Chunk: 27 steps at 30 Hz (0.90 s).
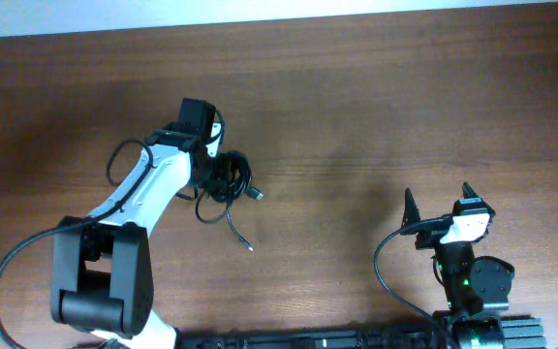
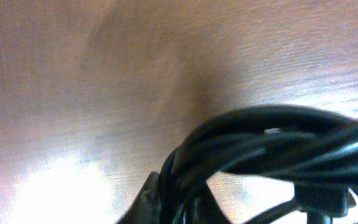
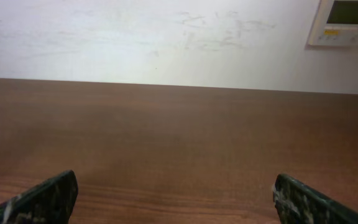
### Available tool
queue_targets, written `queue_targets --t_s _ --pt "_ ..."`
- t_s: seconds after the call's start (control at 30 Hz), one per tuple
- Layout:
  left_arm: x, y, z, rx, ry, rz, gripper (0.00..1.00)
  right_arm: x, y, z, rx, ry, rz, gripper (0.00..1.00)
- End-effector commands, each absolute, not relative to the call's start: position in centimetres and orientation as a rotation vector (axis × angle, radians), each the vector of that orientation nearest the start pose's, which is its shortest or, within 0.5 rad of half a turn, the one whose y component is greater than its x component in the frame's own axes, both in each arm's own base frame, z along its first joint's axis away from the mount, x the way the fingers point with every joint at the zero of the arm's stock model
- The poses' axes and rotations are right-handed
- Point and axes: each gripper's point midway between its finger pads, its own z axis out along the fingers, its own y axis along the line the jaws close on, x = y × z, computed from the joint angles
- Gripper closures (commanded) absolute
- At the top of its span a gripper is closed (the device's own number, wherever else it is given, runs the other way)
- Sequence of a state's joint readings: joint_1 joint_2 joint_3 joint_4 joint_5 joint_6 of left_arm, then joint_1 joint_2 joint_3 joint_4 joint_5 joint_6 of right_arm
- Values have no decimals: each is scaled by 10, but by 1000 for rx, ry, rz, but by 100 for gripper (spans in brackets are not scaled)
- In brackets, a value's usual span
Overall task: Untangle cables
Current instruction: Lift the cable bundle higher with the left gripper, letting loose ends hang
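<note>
**Operator:** Cable status?
**Technician:** Thin black glossy cords [image 1: 229, 180] form one tangled coil on the brown wood-grain bench [image 1: 386, 107], left of centre. One loose tail [image 1: 237, 231] trails toward the near edge. No separation is done yet.
**Operator:** Jaws?
**Technician:** Left jaws are at the coil, but a grip cannot be confirmed. Right jaws are wide, empty, and well apart from it.

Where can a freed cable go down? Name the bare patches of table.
Bare table runs wide between the cables and the right claw, along the whole far edge, and at the far left. Crowded: around the left claw, where the bundle and its loose ends lie, and the near edge by the left arm and right arm.
</note>
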<state>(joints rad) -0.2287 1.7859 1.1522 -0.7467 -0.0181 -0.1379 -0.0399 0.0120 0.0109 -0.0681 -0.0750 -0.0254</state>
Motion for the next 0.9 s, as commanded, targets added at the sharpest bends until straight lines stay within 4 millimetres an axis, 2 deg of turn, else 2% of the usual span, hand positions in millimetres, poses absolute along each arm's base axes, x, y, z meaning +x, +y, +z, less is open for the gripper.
queue_targets --t_s 0.0,0.07,0.13,0.17,0.27,0.43,0.47,0.53,0.57,0.6,0.63,0.67,0.77,0.87 --pt "342 -75 45 -248 2949 -56 1 246 1 156 -31 1646 8 1" --pt "342 -75 45 -220 2951 -48 2 246 1 156 -31 1646 8 1" --pt "342 -74 45 -212 2950 -47 20 246 1 156 -31 1646 8 1" --pt "342 -74 44 -212 2951 -46 34 246 1 156 -31 1646 8 1" --pt "341 -74 43 -211 2954 -44 48 246 1 156 -31 1646 8 1" --pt "335 -64 29 -217 2948 29 52 246 1 156 -31 1646 8 1" --pt "335 -64 23 -216 2940 26 57 246 1 156 -31 1646 8 1" --pt "337 -64 18 -217 2918 17 58 246 1 156 -31 1646 8 1" --pt "341 -64 16 -216 2897 12 62 246 1 156 -30 1646 8 1" --pt "344 -65 16 -216 2883 5 72 246 1 156 -31 1646 8 1" --pt "347 -66 17 -216 2869 -1 89 246 1 156 -31 1646 8 1" --pt "351 -67 19 -216 2855 -8 100 246 1 156 -31 1646 8 1" --pt "362 -69 40 -215 2816 -24 100 246 1 156 -30 1646 8 1" --pt "378 -72 98 -214 2665 -76 100 246 1 156 -31 1646 8 1"
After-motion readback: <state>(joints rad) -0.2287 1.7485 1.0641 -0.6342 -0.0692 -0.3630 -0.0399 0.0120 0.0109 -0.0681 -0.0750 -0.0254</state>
